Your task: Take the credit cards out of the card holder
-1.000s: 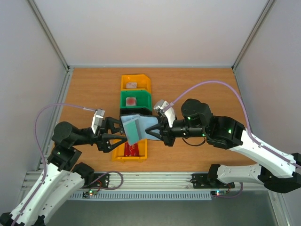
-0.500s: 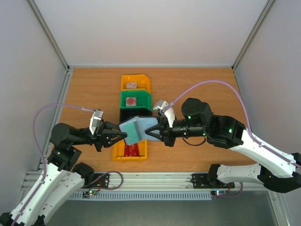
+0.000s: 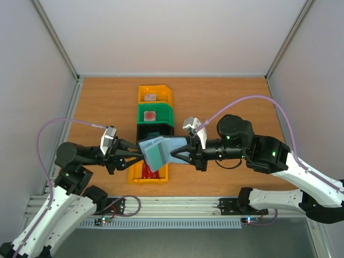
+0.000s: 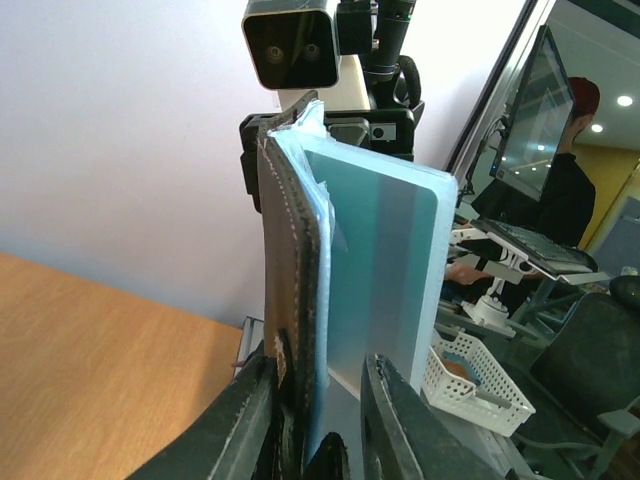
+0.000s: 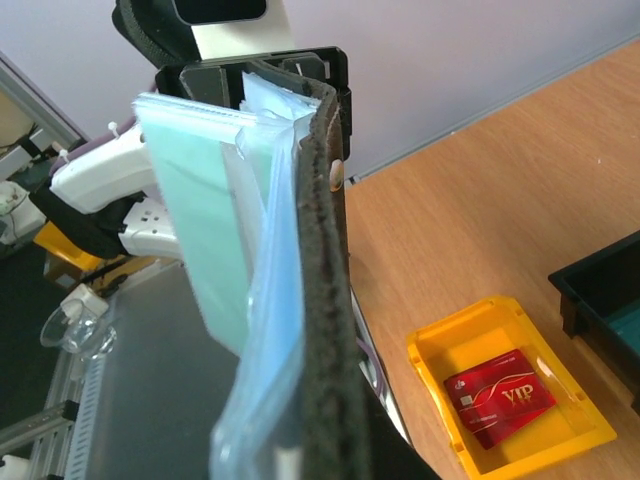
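top external: high above and behind the arm bases, looking down and forward; far enough to hold the whole table (image 3: 226, 102), left arm (image 3: 70, 161) and right arm (image 3: 269, 156).
left wrist: low and very near, facing along the card holder (image 4: 290, 300) toward the right wrist camera (image 4: 293, 45).
right wrist: the opposite way, equally near; left wrist camera (image 5: 222, 10) behind the holder, yellow bin (image 5: 440, 365) below.
shared: all three see the card holder and its teal card (image 3: 155, 155); top external and right wrist share the yellow bin.

Open plastic bins: four: far yellow bin (image 3: 143, 95), green bin (image 3: 141, 115), black bin (image 3: 141, 129), near yellow bin (image 3: 148, 181).
Black folding card holder (image 5: 325, 330): one.
Teal plastic cards (image 4: 385, 280): two.
Red plastic card (image 5: 498, 393): one.
Small items, too small to identify: two: pale item (image 3: 151, 97), reddish item (image 3: 150, 115).
Two-finger tools: two: left tool (image 4: 318, 420), right tool (image 3: 183, 152).
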`<state>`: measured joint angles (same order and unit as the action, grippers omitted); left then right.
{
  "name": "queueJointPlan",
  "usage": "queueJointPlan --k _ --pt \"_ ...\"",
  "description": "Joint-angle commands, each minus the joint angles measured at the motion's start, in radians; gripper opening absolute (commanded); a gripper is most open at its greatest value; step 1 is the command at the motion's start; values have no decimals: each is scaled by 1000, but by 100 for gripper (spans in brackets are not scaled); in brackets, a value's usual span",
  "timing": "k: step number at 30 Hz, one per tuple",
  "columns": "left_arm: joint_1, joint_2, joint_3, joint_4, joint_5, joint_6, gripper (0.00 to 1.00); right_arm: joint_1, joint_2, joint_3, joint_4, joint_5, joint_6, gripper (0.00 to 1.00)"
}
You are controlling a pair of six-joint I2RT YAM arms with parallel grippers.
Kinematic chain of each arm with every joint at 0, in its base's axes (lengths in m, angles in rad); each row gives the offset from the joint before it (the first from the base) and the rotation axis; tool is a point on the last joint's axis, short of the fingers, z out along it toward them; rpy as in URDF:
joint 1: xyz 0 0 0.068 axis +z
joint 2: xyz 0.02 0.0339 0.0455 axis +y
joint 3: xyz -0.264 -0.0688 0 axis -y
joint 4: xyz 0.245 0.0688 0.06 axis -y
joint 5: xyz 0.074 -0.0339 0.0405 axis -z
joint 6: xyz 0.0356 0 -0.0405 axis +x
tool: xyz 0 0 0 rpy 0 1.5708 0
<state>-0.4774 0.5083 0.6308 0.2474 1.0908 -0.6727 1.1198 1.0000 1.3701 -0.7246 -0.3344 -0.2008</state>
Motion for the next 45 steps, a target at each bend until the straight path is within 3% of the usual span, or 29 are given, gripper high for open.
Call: queueJointPlan --k 1,3,6,8,12,14,17,19,23,28,31,35,42,45 --pt "-1 4 17 -27 -35 39 23 -6 -10 0 55 -28 3 1" --pt "-1 4 29 -75 -63 82 24 -6 -5 2 57 -29 6 1" --pt "-1 0 29 -73 -48 91 46 -6 1 6 55 -12 9 1" --pt "-3 -8 29 -69 -25 86 55 -6 3 6 52 -2 8 1" --pt "-4 -29 24 -65 13 89 62 -6 3 4 53 0 8 1" --pt "-6 -30 24 -66 20 88 59 -6 4 3 53 2 10 1" --pt "-7 -25 26 -96 -17 111 39 -6 8 1 56 -8 18 1" --pt "-7 -16 34 -106 -45 127 30 -7 13 4 59 -18 22 1" --pt "-12 15 37 -50 -31 79 31 -6 19 11 53 -20 24 1" --pt "-15 -11 15 -27 24 72 48 -6 18 1 51 4 23 1" --pt "-15 -22 17 -60 21 83 44 -6 25 4 51 0 24 1" --pt "-15 -20 10 -23 52 68 45 -6 24 6 40 14 23 1" --pt "-22 -3 17 -11 36 69 27 -6 23 4 42 9 30 1" --pt "-26 1 14 -1 38 58 25 -6 30 6 44 8 31 1"
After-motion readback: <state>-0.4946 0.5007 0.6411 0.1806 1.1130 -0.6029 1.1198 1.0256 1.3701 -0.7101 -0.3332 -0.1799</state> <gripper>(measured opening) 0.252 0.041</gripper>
